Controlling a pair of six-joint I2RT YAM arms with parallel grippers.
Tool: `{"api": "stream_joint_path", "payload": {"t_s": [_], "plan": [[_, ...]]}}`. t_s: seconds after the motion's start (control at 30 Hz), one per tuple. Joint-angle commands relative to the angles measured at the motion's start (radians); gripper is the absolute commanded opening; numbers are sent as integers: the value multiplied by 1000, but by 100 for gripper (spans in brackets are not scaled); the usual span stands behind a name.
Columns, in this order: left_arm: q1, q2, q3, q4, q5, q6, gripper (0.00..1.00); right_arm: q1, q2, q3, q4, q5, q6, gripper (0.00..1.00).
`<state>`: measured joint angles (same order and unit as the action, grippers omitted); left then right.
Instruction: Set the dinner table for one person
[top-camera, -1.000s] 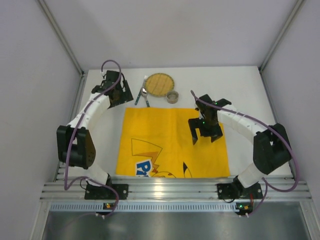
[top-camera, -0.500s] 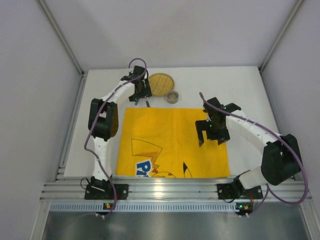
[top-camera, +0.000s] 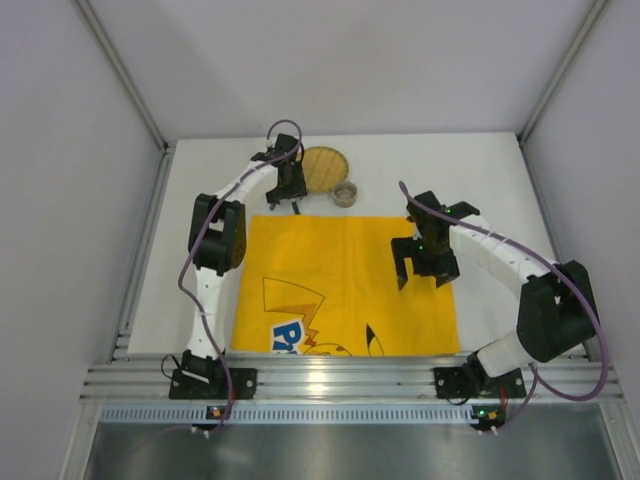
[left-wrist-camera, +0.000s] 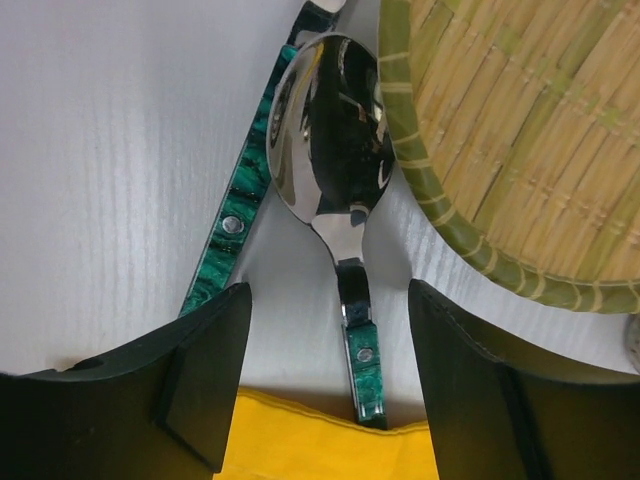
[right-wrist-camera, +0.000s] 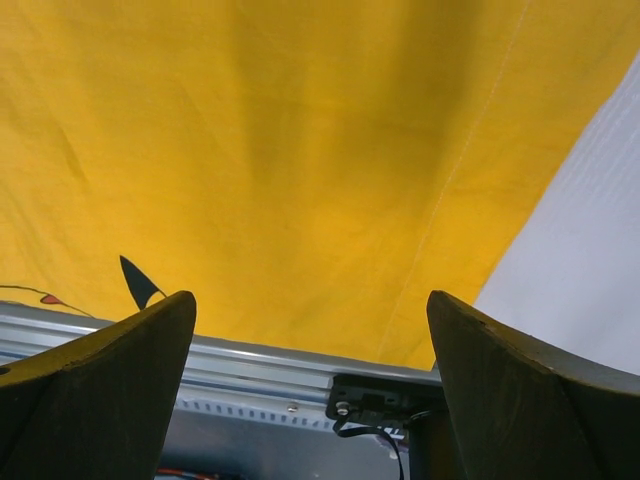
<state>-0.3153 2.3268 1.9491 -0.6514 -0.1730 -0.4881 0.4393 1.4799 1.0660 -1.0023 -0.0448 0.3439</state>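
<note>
The white surface (top-camera: 500, 190) is carrying a yellow printed cloth (top-camera: 340, 270), which is lying flat towards the ribbed rail (top-camera: 340, 380) at its near edge; beyond the cloth a round woven disc (top-camera: 325, 165) is sitting, with a small ring (top-camera: 345, 194) just beside it; a spoon (left-wrist-camera: 330, 130) (shiny bowl, green handle) is lying just beside the disc's rim, next to another green-handled utensil (left-wrist-camera: 235, 220).

Left pincer (left-wrist-camera: 328, 300) moved over spoon (left-wrist-camera: 325, 130), narrowing.

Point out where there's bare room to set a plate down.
Free: the yellow mat left of the right tool; the white table right of the ring. Crowded: beyond the mat, where spoon, woven plate and left tool cluster.
</note>
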Motion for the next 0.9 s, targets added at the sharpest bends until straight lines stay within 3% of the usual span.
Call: {"api": "stream_joint_path", "payload": {"t_s": [0.0,0.13,0.2,0.23,0.27,0.3,0.43,0.77,0.87], "plan": [[-19,26,45,-43,-23,39,69,-19,17,49,-5,13,3,100],[-22,49,44,-53,-46,42,58,-24,26,51,-5,13,-2,100],[-22,57,43,-54,-48,45,44,-25,31,52,-5,14,-3,100],[-22,62,47,-53,-54,46,30,-28,31,52,-5,14,-6,100],[-22,62,47,-51,-54,46,30,-28,31,52,-5,14,-6,100],[-22,66,48,-47,-54,51,21,-30,33,52,-5,13,-6,100],[-18,80,65,-37,-83,68,0,-36,28,52,-5,13,-9,100],[68,72,255,-50,-105,31,0,-36,11,52,5,-1,-10,100],[74,5,240,33,-89,16,0,-34,13,49,14,-16,-9,100]]}}
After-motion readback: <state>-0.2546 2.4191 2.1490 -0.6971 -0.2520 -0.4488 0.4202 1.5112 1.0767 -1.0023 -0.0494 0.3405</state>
